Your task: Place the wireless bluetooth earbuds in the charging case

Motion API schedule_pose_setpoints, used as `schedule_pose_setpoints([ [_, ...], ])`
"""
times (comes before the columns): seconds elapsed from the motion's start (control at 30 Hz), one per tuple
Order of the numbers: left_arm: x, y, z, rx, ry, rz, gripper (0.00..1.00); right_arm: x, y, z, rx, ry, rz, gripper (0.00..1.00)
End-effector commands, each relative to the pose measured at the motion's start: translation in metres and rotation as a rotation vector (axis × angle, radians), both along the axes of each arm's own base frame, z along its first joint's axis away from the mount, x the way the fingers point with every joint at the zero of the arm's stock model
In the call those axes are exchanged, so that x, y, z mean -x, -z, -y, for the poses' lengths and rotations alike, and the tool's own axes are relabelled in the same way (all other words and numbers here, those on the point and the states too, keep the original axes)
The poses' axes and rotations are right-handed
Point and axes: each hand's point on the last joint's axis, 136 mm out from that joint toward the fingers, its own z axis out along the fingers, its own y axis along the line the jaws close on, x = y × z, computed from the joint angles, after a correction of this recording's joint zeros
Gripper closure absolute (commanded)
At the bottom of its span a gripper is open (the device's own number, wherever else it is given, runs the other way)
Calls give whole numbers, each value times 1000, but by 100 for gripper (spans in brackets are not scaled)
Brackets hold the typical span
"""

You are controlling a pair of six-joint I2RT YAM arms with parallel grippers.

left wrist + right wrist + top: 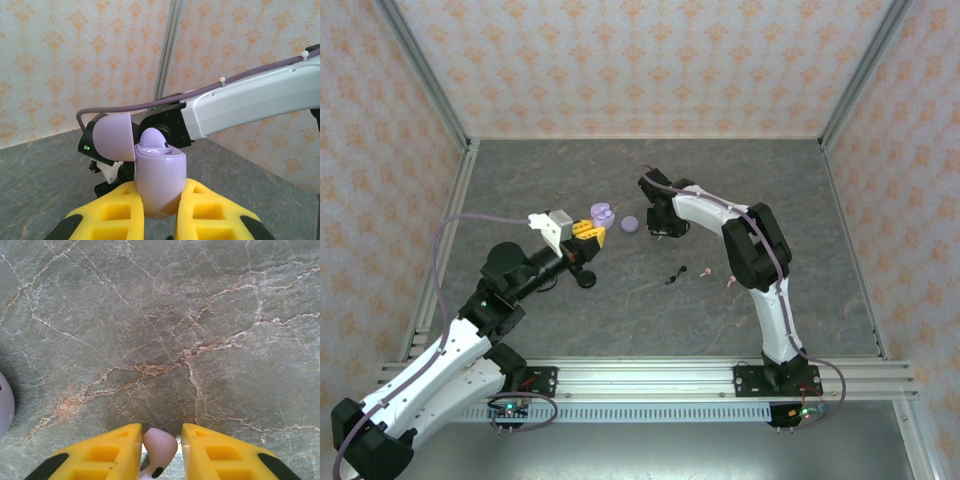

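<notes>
Top external: the left gripper [595,226] was seen left of frame centre, jaws clamped on the lilac charging case [602,213], which was held off the table [770,180]. A lilac puck [629,224] lay on the table just right of the case. The right gripper [658,228] was pointed down just right of the puck; its jaw state could not be told from here. Two black earbuds [675,276] lay end to end lower centre. A pale pink earbud [704,270] sat just right of them, and a second pale pink earbud [730,283] further right.

Left wrist: the left gripper [160,189] had its yellow jaws closed on the case [160,172] at bottom centre. The case was upright, with the lid [114,136] hinged open to the left. One lilac bud [152,137] was seated in the case. The right arm [250,100] was seen crossing behind it.

Right wrist: the right gripper [161,432] was at bottom centre, jaws closing on a pale lilac earbud [160,445] between them on the table [200,315]. The puck's edge [4,407] was cut off at the left border.
</notes>
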Motion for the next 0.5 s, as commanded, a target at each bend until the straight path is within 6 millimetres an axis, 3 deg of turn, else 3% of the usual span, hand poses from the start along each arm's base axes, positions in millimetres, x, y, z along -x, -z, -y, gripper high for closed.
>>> schedule_pose_setpoints([
  [0.0, 3, -6, -1, 0, -3, 31, 100, 6, 19, 9, 30, 1, -41, 75],
  [0.13, 3, -6, -1, 0, -1, 28, 100, 5, 15, 8, 12, -24, -17, 81],
  [0.23, 3, -7, -1, 1, 0, 28, 100, 3, 0, 8, -4, -39, 29, 81],
  [0.4, 3, -8, 0, 16, 3, 27, 100, 5, -44, 11, -46, -73, 131, 82],
  [0.47, 2, -9, 0, 29, 5, 28, 100, 12, -76, 11, -103, -95, 199, 81],
])
